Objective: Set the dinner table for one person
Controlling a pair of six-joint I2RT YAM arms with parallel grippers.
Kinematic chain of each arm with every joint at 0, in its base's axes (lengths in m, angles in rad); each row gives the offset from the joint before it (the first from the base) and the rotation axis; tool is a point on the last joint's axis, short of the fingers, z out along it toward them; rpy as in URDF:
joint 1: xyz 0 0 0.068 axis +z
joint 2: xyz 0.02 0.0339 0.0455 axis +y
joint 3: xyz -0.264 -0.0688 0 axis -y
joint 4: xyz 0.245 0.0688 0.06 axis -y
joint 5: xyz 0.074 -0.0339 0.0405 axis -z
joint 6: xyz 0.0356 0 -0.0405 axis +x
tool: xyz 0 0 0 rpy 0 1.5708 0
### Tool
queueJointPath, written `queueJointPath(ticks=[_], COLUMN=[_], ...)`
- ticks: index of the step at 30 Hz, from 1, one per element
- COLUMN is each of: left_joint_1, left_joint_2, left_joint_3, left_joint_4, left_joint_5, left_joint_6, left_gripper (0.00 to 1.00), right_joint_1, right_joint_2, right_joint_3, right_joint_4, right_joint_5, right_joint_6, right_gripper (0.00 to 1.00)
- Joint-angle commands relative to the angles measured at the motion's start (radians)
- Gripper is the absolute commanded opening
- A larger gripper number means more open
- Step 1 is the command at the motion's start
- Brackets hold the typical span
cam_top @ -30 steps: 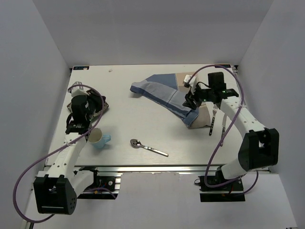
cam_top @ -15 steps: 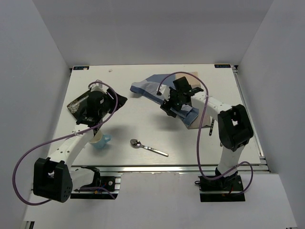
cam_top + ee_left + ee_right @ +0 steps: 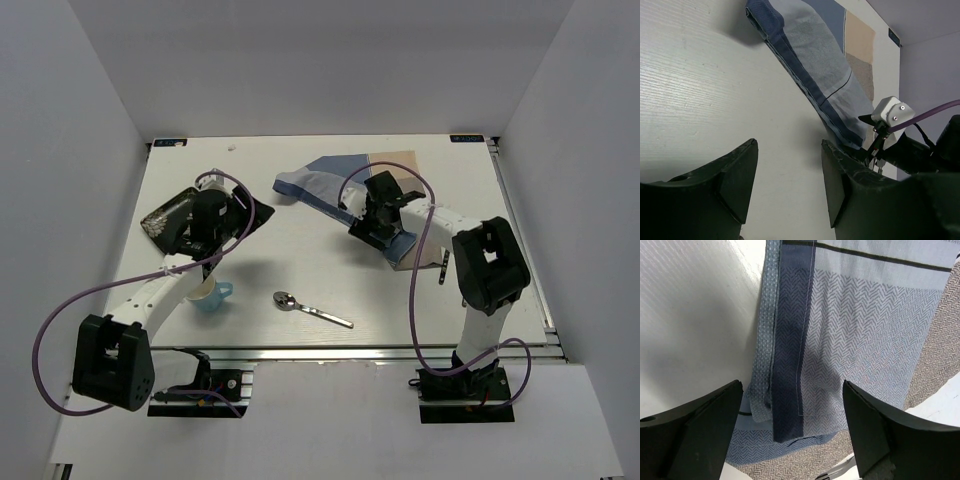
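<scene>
White table [image 3: 300,270] fills the middle of the top view, w/ silver rail [image 3: 350,352] on the near edge by the arm bases. On it, far centre-right: rumpled blue & beige cloth [image 3: 335,185]. Right arm [image 3: 440,215] reaches over the cloth's near edge, jaws wide apart, cloth btwn them; contact w/ cloth can't be told. Left arm [image 3: 160,290] points toward the cloth, jaws apart & empty over bare table. Near side: blue cup [image 3: 208,293], spoon [image 3: 312,310]. Far left: dark plate [image 3: 165,212].
</scene>
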Motion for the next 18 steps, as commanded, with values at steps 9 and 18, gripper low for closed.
queueJointPath(ticks=[9, 18], left_joint_1=[-0.027, -0.028], left_joint_2=[-0.019, -0.024], left_joint_3=[0.027, 0.027], left_joint_4=[0.010, 0.011], left_joint_5=[0.003, 0.006], left_joint_6=[-0.012, -0.011], left_gripper=[0.64, 0.64], right_joint_1=[0.009, 0.011], right_joint_2=[0.037, -0.028], right_joint_3=[0.023, 0.037], right_joint_4=[0.010, -0.021], right_joint_5=[0.024, -0.042], right_joint_6=[0.064, 0.099], right_gripper=[0.52, 0.09])
